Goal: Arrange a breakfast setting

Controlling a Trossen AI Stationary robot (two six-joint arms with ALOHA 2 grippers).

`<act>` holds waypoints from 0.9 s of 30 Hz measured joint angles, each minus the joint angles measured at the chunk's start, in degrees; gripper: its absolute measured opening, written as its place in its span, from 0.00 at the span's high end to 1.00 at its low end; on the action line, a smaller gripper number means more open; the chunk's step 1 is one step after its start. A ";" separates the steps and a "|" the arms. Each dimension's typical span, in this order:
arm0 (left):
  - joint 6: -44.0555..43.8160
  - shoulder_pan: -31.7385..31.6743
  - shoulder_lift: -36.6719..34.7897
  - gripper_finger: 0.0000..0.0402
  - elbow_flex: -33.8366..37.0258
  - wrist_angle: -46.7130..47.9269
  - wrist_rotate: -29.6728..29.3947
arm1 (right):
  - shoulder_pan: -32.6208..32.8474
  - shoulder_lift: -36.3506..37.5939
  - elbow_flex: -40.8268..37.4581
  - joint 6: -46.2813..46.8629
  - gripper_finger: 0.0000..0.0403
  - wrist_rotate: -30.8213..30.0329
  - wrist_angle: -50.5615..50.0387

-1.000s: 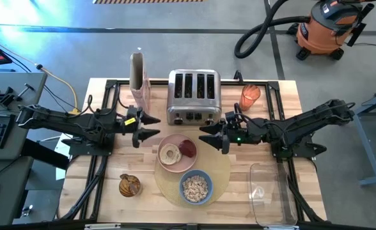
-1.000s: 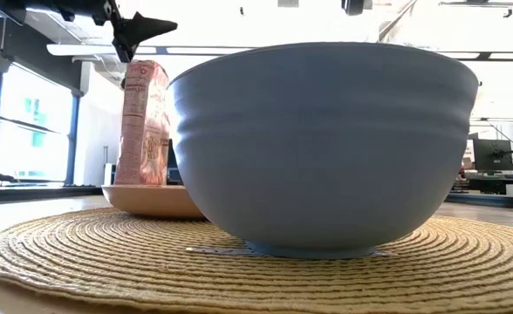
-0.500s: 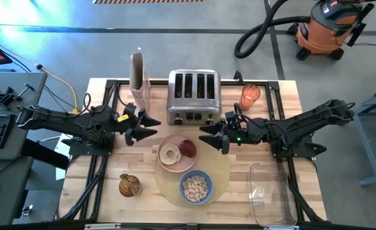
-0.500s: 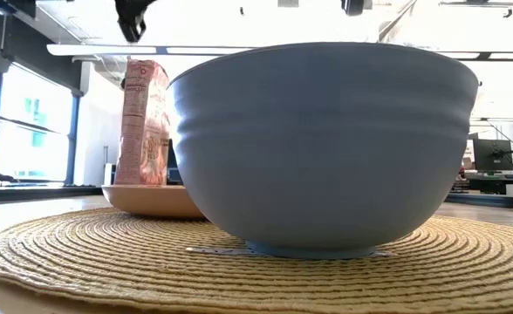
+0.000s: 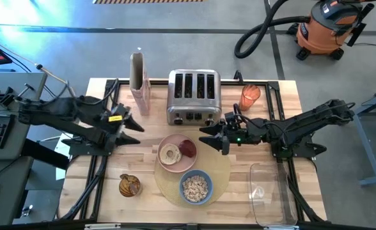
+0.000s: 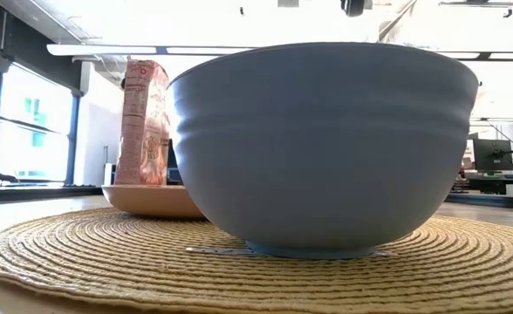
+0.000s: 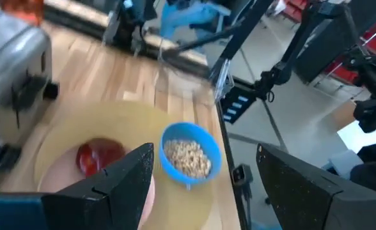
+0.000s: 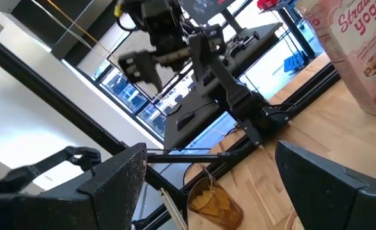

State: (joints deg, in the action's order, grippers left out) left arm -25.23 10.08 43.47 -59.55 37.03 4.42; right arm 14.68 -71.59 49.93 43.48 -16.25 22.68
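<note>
A round tan placemat (image 5: 217, 167) lies mid-table. On it rest a pink plate (image 5: 175, 165), which carries a bagel half (image 5: 171, 154) and a red fruit (image 5: 187, 148), and a blue bowl (image 5: 195, 186) of cereal. The bowl fills the low view (image 6: 322, 144). A thin metal strip (image 6: 217, 250), likely the spoon, shows at the bowl's foot. My left gripper (image 5: 134, 122) is open and empty, left of the plate and above the table. My right gripper (image 5: 206, 135) is open and empty, right of the plate.
A four-slot steel toaster (image 5: 194, 96) stands behind the plate. A cereal box (image 5: 138, 82) stands to its left and an orange cup (image 5: 250, 96) to its right. A small amber-filled cup (image 5: 130, 185) sits front left. A clear container (image 5: 265, 195) sits front right.
My left gripper has drawn back toward the table's left edge and gone up, leaving the top of the low view. It stays open. The plate, bowl and my right arm have kept still.
</note>
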 joint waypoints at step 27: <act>-31.96 19.72 6.62 0.34 -2.54 26.41 5.12 | -0.06 0.00 -0.02 -2.58 0.19 0.22 -3.18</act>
State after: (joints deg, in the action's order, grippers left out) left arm -57.19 29.80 50.09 -62.08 63.45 9.54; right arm 14.61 -71.59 49.91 40.91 -16.03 19.50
